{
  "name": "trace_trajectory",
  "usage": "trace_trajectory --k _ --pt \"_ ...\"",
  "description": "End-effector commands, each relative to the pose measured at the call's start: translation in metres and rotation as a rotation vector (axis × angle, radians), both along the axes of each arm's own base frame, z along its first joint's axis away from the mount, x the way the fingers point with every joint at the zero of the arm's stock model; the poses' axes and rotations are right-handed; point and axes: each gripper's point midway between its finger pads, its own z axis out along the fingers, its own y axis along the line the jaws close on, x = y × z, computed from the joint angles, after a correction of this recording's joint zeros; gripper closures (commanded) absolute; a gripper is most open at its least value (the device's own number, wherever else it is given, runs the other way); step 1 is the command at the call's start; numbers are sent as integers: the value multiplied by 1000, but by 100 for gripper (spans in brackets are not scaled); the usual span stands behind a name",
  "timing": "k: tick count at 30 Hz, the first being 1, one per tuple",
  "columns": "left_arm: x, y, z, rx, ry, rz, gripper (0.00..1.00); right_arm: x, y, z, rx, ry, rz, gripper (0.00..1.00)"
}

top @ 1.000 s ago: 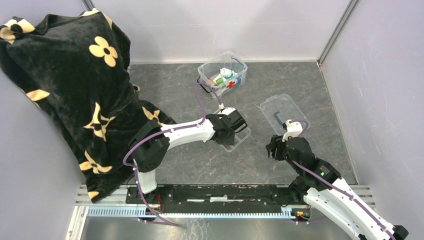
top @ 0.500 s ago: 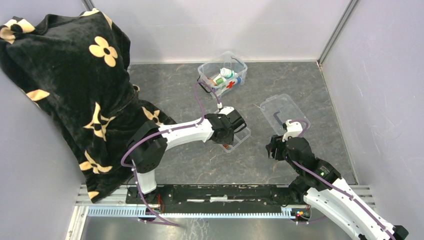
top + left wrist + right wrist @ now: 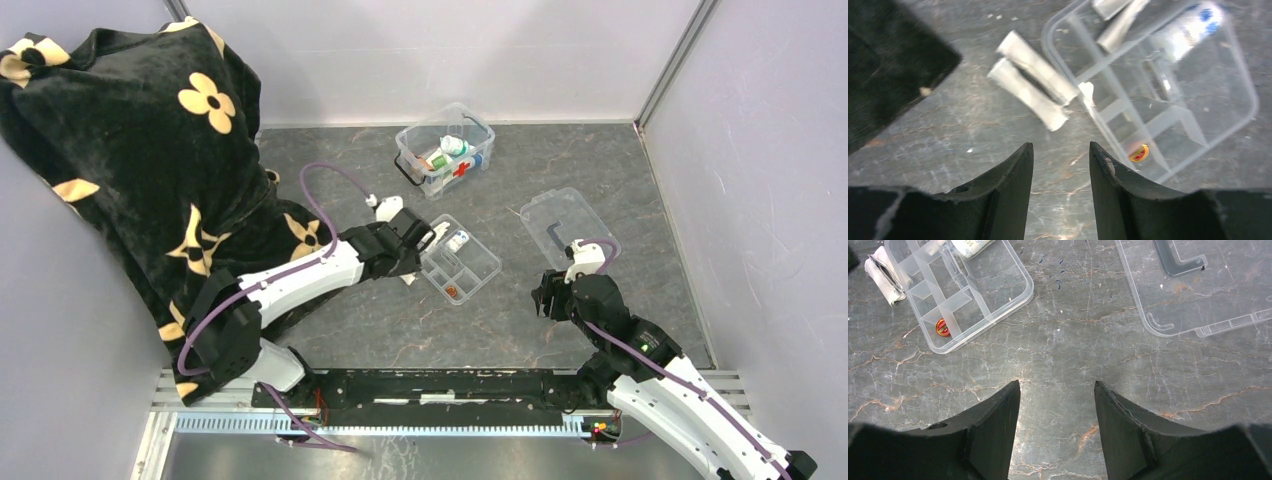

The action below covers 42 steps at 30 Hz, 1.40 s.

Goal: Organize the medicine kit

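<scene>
Fingers (image 3: 1013, 180) of the left gripper (image 3: 1060, 146) and right gripper (image 3: 1056, 383) are apart, holding nothing. The medicine kit (image 3: 445, 150) sits beyond both.

We saw the medicine kit (image 3: 462, 170) at the table's (image 3: 340, 180) back, the divided tray (image 3: 480, 265) before it, the flat lid (image 3: 565, 222) right of that tray, and two packets (image 3: 1025, 94) against the tray's left edge.

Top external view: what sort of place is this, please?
Most likely a robot test cell, not a home: grey panel walls close in a marble-patterned tabletop, and the left arm and right arm are bolted to a metal rail at its near edge.
</scene>
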Motion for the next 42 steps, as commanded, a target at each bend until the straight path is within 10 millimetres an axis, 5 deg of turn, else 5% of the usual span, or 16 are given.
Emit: trace_trajectory --k 1,17,42 --pt "8 11 -2 -83 -37 111 48 2 -1 11 15 -27 -12 37" --pt "20 23 -44 -58 -1 145 52 2 -1 13 15 -28 -7 37" --pt "24 31 -80 13 35 166 53 2 -1 12 15 -26 -12 37"
